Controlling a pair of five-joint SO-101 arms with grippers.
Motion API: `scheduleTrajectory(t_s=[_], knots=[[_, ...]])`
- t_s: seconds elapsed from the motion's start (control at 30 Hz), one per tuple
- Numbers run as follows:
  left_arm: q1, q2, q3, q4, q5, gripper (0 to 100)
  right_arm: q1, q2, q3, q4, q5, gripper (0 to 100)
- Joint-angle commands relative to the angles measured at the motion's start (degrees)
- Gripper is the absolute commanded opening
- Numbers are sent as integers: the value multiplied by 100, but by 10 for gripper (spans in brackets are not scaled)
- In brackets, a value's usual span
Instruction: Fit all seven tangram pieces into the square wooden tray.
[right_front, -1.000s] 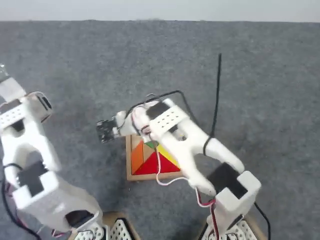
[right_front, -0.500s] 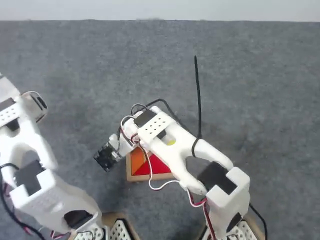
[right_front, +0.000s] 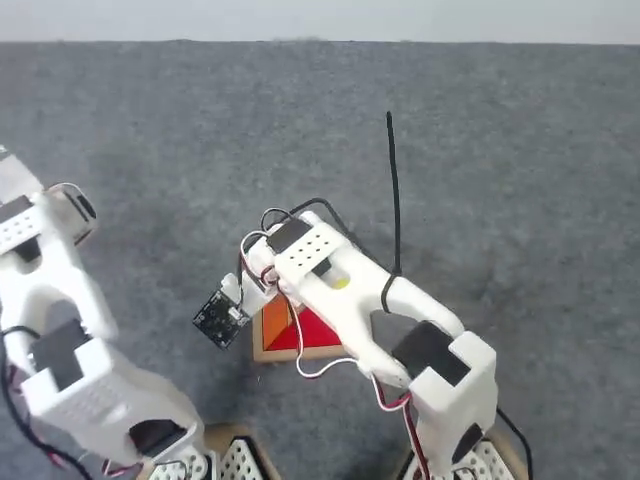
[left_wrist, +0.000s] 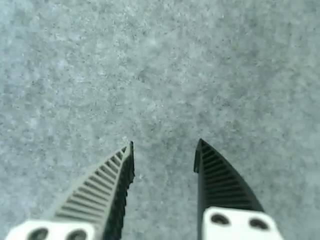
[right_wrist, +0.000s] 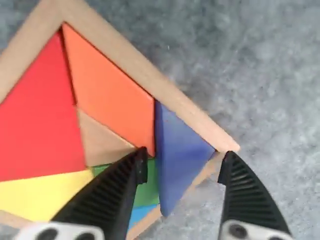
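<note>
Right arm (right_front: 320, 262) covering tray (right_front: 275, 354), carpet (right_front: 500, 150) open beyond

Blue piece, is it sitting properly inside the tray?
Not fully in: the blue piece lies over the wooden rim of the tray near one corner.

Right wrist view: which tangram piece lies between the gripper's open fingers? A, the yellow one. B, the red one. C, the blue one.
C: the blue piece lies in the gap between the spread fingers of the right gripper, at a corner of the wooden tray.
</note>
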Motion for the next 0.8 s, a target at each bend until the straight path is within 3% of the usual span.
scheduleTrajectory(t_s=[0.0,0.4,0.6,0.77], knots=[[62,-105,-268,44,44,186,259,-84,-554,92,-360,239],[193,-105,-259,62,26,186,470,-409,-695,92,-2127,234],[396,-774,-303,835,-237,187,655,-1358,-695,602,-4105,10],[941,-2523,936,791,-475,187,1042,-2325,-475,1218,-5767,6]])
